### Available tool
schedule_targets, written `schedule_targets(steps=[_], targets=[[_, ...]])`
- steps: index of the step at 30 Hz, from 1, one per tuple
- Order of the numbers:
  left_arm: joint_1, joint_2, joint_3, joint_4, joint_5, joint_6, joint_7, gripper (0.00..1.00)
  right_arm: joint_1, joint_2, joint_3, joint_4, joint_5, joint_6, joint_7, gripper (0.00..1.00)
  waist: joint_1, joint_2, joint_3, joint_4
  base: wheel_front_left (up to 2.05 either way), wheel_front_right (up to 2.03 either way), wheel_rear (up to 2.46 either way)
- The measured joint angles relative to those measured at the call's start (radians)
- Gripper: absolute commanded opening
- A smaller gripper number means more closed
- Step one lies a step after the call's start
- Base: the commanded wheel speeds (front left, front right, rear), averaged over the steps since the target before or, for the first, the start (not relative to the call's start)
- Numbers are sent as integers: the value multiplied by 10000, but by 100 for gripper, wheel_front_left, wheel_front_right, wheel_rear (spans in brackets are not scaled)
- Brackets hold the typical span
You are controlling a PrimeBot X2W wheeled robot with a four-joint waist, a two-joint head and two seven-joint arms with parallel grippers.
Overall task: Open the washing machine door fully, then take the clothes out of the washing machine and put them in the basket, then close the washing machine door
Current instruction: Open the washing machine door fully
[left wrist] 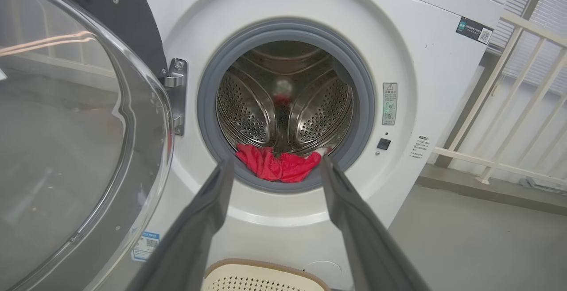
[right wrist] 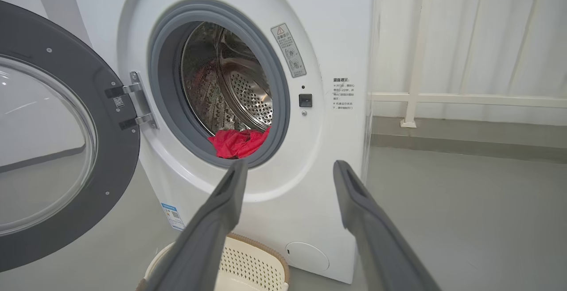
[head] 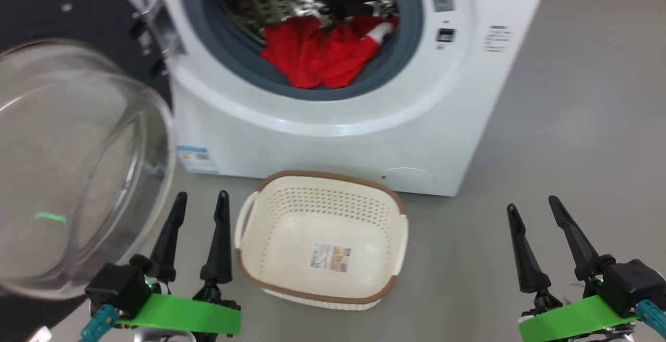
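While washing machine door (head: 78, 149) stands wide, clothes (head: 322, 55) lie in the mouth of washing machine (head: 338, 144), basket (head: 333, 175) just before it; left gripper (head: 203, 194) and right gripper (head: 532, 202) both spread, grasping nothing.

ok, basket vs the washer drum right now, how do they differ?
The drum is shiny steel; the basket is cream plastic with a brown rim. The drum holds the red clothes at its front lip; the basket holds just a sticker on its bottom. The drum opens forward, door standing open; the basket opens upward, on the floor before the washing machine. Both have perforated walls.
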Motion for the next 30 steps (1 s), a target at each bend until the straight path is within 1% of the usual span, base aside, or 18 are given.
schedule_targets(steps=[7, 10, 11, 14, 15, 17, 21, 30], targets=[[48, 79, -79, 138, 98, 19, 10, 100, 4, 19, -213, -13, 94, -2, -15, 100, 1, 0, -77, -1074, 0, 0, 0], [76, 98, -75, 198, 144, 119, 10, 100, 5, 19, -303, -79, 176, 0, -58, 100, 0, 0, -127, -1497, 0, 0, 0], [178, 119, -67, 263, 201, 207, 10, 100, 7, 25, -324, -117, 178, 0, -58, 100, 1, 0, -163, -1757, 0, 0, 0], [267, 322, -155, 412, 506, 226, 10, 100, 12, 29, -322, -178, 178, 0, -58, 100, 1, 0, -222, -2108, 0, 0, 0], [267, 322, -155, 412, 506, 226, 10, 100, 12, 29, -322, -178, 178, 0, -58, 100, 1, 0, -222, -2108, 0, 0, 0], [270, 408, -176, 449, 629, 240, 10, 100, 31, 31, -320, -242, 178, 0, -58, 100, 0, 0, -264, -2311, 0, 0, 0], [449, 397, -247, 476, 623, 238, 10, 100, 233, 40, -316, -328, 173, 0, -79, 100, 1, 0, -395, -2595, 0, 0, 0], [1141, 387, -96, 443, 228, 291, 10, 100, 713, 94, -318, -552, 144, -2, -84, 100, 1, 0, -860, -2796, 0, 0, 0]])
